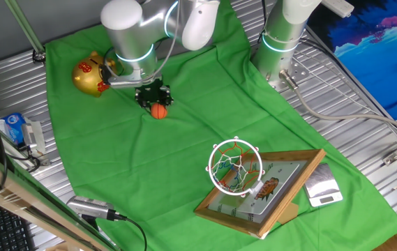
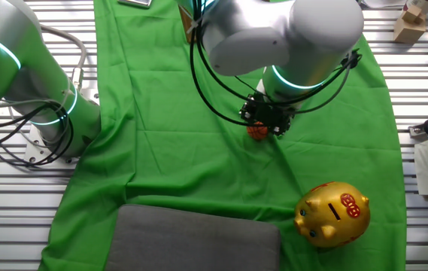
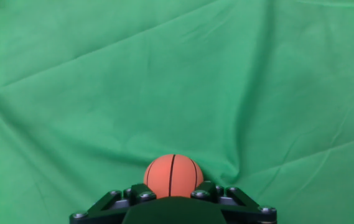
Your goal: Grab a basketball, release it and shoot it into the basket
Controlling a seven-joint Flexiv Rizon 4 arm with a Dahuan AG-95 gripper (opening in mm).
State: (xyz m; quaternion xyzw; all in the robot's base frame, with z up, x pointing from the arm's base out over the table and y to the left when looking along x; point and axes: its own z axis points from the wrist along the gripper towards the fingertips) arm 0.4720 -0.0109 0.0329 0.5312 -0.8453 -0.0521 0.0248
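- Right up against the lens in the hand view sits the gripper, its black body filling the bottom edge, and the basketball pokes out just beyond it, seam lines running upright.
- Green cloth is the biggest thing on show, wrinkled and spread under the gripper and in every direction away from it.
- Silver-and-white arm comes next, bent over so the gripper hangs low over the cloth with the basketball tucked right at its tip.
- Over in one fixed view, the basket with its wood-framed backboard lies well apart from the gripper, out across the cloth.
- Gold piggy bank sits near the gripper, off to one side of it, not touching.
- And the smallest player: the basketball, directly under the gripper, resting on or just above the cloth; which one, I cannot tell.
- Jaws: their fingertips are hidden behind the body and the ball, so I cannot tell whether they are clamped on it or standing apart.
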